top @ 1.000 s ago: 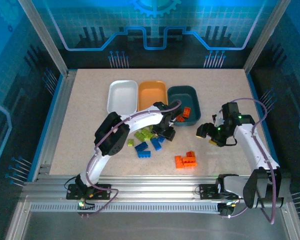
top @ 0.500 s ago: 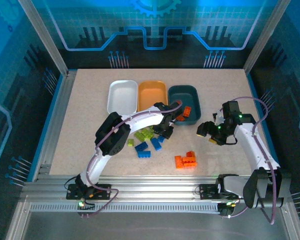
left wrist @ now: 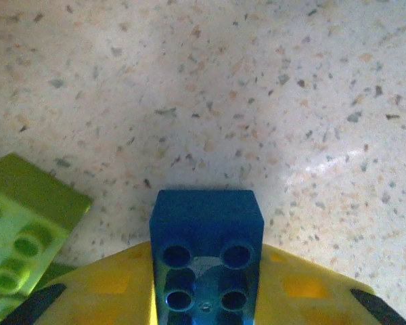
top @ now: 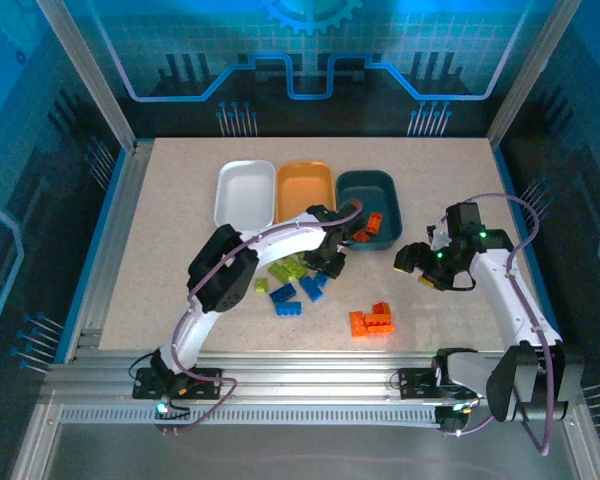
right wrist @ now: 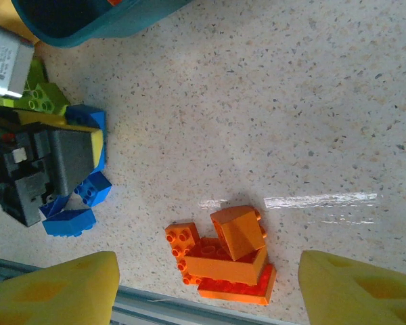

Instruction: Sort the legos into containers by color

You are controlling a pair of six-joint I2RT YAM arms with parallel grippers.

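Setting: speckled tabletop (top: 170, 260) inside a blue-lit frame.
Left end effector (top: 330, 263): pressed together on a blue lego (left wrist: 206, 233), low over the tabletop, just beside a lime brick (left wrist: 24, 223).
Right end effector (top: 412, 266): spread, holding nothing, near the orange pile (top: 372, 321).
Containers: white tray (top: 242, 170), light orange tray (top: 305, 168), and teal tray (top: 368, 178) with orange bricks in it.
Risk: the blue lego may twist loose on lifting, or land among the orange ones.
Writing: none readable.

Three shallow trays stand side by side toward the surface's far edge: the white tray (top: 244, 195) on the left, the light orange tray (top: 304, 190) in the middle, and the dark teal tray (top: 365, 192) on the right, holding orange bricks (top: 372, 225). Mid-surface lie scattered lime bricks (top: 290, 268) and blue bricks (top: 288, 300). One blue brick (left wrist: 206, 223), studs up, is pinched in the left claw (top: 330, 265). An orange heap (top: 372, 320) lies near the near edge.
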